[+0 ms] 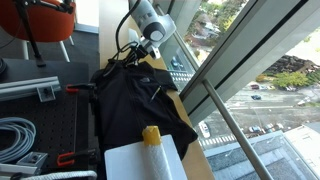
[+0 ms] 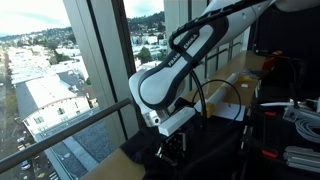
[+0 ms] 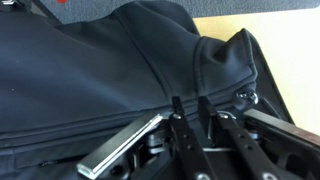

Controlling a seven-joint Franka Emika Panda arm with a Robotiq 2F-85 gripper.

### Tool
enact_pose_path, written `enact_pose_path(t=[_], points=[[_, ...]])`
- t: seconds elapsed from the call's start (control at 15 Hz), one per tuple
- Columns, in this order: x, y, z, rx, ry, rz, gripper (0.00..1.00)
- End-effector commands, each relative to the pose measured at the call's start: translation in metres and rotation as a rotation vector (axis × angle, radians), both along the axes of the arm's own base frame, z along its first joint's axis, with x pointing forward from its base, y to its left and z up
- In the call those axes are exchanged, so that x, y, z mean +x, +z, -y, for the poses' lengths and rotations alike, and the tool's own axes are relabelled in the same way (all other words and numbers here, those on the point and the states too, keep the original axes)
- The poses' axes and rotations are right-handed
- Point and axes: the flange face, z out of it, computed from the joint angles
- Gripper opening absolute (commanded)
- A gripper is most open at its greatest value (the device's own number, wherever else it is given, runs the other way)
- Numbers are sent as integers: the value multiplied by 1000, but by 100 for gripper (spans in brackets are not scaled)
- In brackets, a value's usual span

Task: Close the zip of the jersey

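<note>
The black jersey lies spread on the table by the window, and it also shows in an exterior view. In the wrist view it fills the picture, with its collar at the right. The zip runs as a thin dark line towards my fingers. A small pale metal piece sits by the collar, to the right of the fingertips. My gripper is down on the fabric at the zip line. Its fingers are drawn close together, with only a narrow dark gap between them. It shows in both exterior views.
A long wrapped tube with a yellow end lies on a white sheet near the jersey's near end. Pale grey cables and metal rails lie beside the garment. The window railing runs along the table's edge.
</note>
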Motion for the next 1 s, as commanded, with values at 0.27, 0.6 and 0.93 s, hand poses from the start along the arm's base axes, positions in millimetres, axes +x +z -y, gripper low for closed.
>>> enact_pose_path(t=[0.27,0.6,0.93], points=[[-4,89,66,-49,59,139,84],[-12,170,133,-58,64,240,100],[-10,253,232,-75,48,324,100]])
